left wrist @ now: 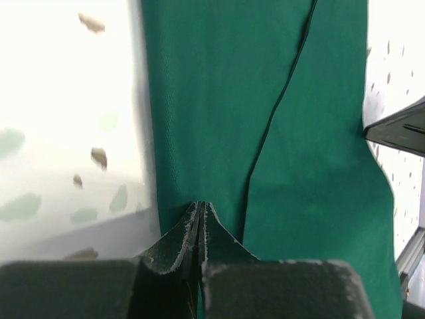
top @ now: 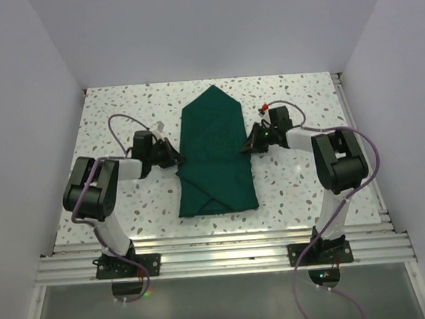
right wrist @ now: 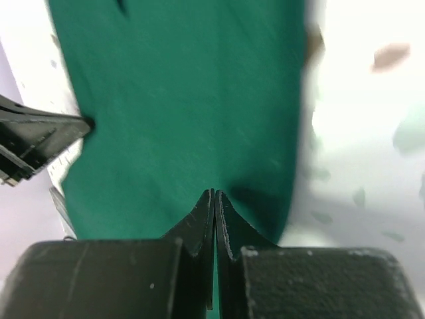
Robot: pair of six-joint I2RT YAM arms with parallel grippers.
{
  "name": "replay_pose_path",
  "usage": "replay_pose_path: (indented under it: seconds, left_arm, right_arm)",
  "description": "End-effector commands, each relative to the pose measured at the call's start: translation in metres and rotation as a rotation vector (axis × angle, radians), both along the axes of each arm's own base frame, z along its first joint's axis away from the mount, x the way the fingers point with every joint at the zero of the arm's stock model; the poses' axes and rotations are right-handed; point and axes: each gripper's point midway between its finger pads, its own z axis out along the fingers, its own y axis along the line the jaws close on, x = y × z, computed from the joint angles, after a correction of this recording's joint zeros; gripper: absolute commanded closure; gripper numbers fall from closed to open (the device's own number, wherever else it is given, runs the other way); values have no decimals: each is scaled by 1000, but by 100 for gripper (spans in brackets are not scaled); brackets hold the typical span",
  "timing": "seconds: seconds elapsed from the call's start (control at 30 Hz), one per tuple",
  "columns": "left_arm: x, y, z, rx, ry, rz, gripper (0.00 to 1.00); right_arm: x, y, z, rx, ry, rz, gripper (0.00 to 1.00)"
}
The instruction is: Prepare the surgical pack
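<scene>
- While the drape [top: 216, 155] lay folded flat at the middle of the table [top: 122, 115], both arms were extended inward to its long edges from opposite sides.
- The drape was dark green, pointed at its far end and squared at its near end. It rested directly on the speckled table surface.
- A fold seam [left wrist: 279, 113] ran lengthwise across the upper layer of the drape.
- The left fingers [top: 174, 158] were pressed together on the left edge of the drape. The left wrist view showed green cloth pinched between the left fingers [left wrist: 194, 226].
- The right fingers [top: 249, 144] were pressed together on the right edge, roughly opposite the left fingers. The right wrist view showed a sliver of cloth caught between the right fingers [right wrist: 208, 209].
- What lay inside the folded drape could not be told.
- An aluminium rail [top: 219, 255] at the near edge of the table carried both arm bases.
</scene>
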Motion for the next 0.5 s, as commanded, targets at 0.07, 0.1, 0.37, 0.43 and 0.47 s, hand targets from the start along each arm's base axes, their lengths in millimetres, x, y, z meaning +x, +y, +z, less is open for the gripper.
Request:
replay_pose_path:
  seconds: [0.07,0.1,0.37,0.43,0.47]
  left_arm:
    - [51,1,57,26,-154,18,98]
    - [64,-2,71,18,-190,15,98]
    - [130,-16,99,-26,-304,-6,98]
    - [140,-18,102,-43,-335,-16,98]
    - [149,-20,100,-51,-342,-21,98]
  right_arm:
    - [47,4,49,16,-132,-9,100]
    - [53,4,54,30,-143,-13,100]
    - [121,7,61,110,-204,-56,100]
    - [137,11,71,132,-238,-60,100]
    - [142,13,70,139,-242,-59,100]
